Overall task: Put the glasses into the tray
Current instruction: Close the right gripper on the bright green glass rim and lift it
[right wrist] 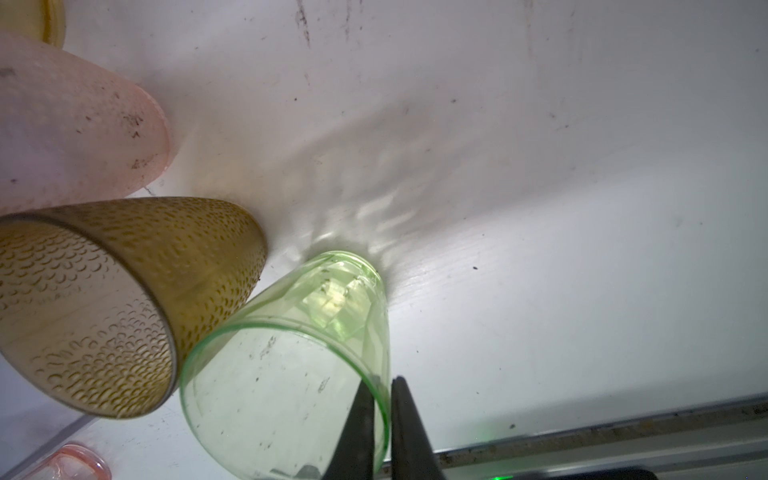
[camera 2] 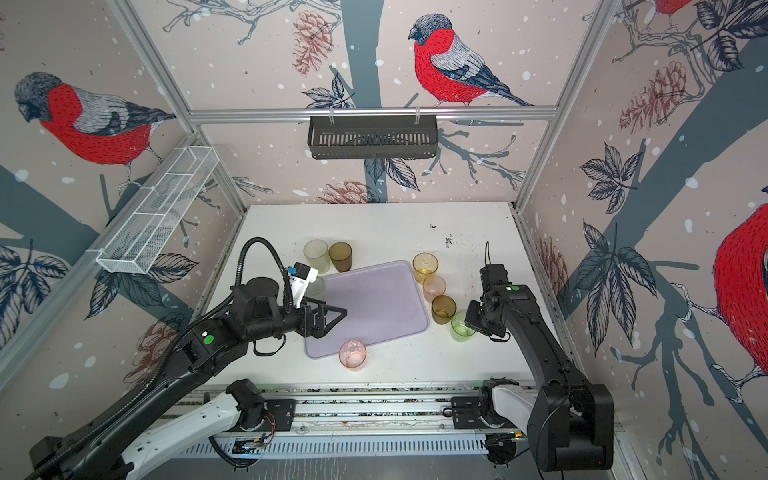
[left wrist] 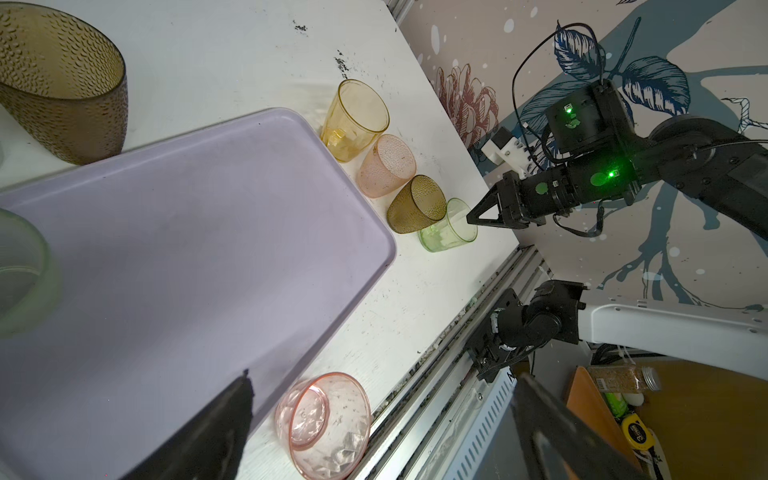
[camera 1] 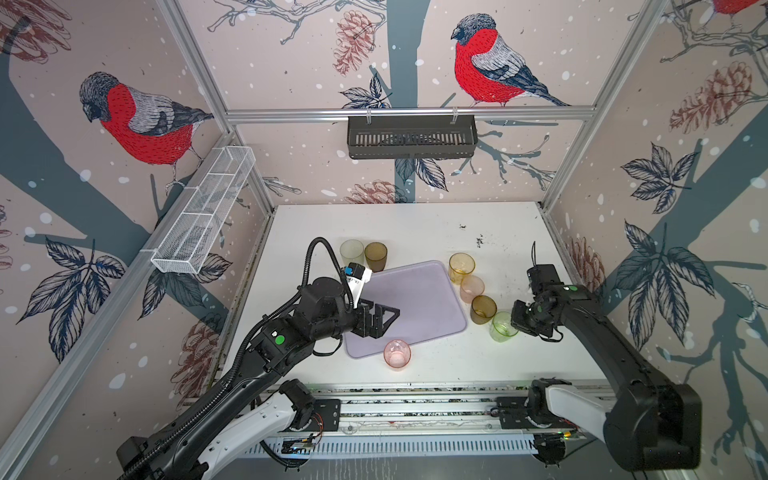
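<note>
Closest to the lens in the right wrist view, the right gripper point(right wrist: 383, 379) is nipped shut on the rim of the bright green glass point(right wrist: 282, 374), one black finger point(right wrist: 357, 436) inside the wall and one outside. That glass stands upright on the white table point(camera 1: 415, 224) at the near end of a row right of the tray point(camera 1: 424, 307). From there the row runs far: brown glass point(camera 1: 483, 309), peach glass point(camera 1: 471, 288), amber glass point(camera 1: 461, 268). No glass in this row is in the tray yet. The green one touches the brown one, so a lift that drifts left could drag or topple its neighbour into the rest of the row. A pinch on one side of a thin, smooth wall will probably let the glass hang tilted and slip if swung fast. The left gripper point(camera 1: 388, 322) hangs wide open and empty over the tray's near-left part, so the arms could clash there unless it clears off. A pink glass point(camera 1: 397, 353) stands just beside the tray's near edge. A pale green glass point(camera 1: 351, 251) and a dark brown glass point(camera 1: 376, 257) stand beyond its far-left corner. Another pale glass point(camera 2: 318, 289) shows at that corner; whether it is inside the rim I cannot tell.
</note>
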Robot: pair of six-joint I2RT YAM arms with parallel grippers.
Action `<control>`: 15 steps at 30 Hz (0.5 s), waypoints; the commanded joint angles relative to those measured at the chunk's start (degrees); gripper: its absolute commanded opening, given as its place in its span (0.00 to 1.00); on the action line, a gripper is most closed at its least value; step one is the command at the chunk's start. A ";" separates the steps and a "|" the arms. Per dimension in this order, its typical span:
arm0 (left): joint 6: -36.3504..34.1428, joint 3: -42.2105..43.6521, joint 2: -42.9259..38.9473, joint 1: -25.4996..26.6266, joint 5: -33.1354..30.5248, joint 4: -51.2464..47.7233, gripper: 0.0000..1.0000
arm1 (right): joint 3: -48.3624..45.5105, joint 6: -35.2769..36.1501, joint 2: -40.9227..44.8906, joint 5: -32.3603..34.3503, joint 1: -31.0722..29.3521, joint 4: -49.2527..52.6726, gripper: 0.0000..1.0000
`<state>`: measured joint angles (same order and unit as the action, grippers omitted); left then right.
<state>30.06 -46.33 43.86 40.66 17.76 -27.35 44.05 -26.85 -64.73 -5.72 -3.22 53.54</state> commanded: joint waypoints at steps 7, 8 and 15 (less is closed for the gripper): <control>0.70 -0.03 -1.21 -0.06 -0.89 -0.24 0.97 | 0.03 -0.48 0.55 1.30 -0.40 -0.07 0.10; 0.87 -0.05 -1.34 -0.08 -0.95 -0.33 0.97 | 0.06 -0.49 0.58 1.32 -0.42 -0.03 0.10; 1.50 0.35 -2.74 -0.06 -1.49 -0.60 0.97 | -0.02 -0.70 0.76 1.50 -0.90 -0.13 0.08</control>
<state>30.68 -46.17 41.65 40.66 16.49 -27.83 44.01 -26.89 -64.14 -5.04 -3.86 53.56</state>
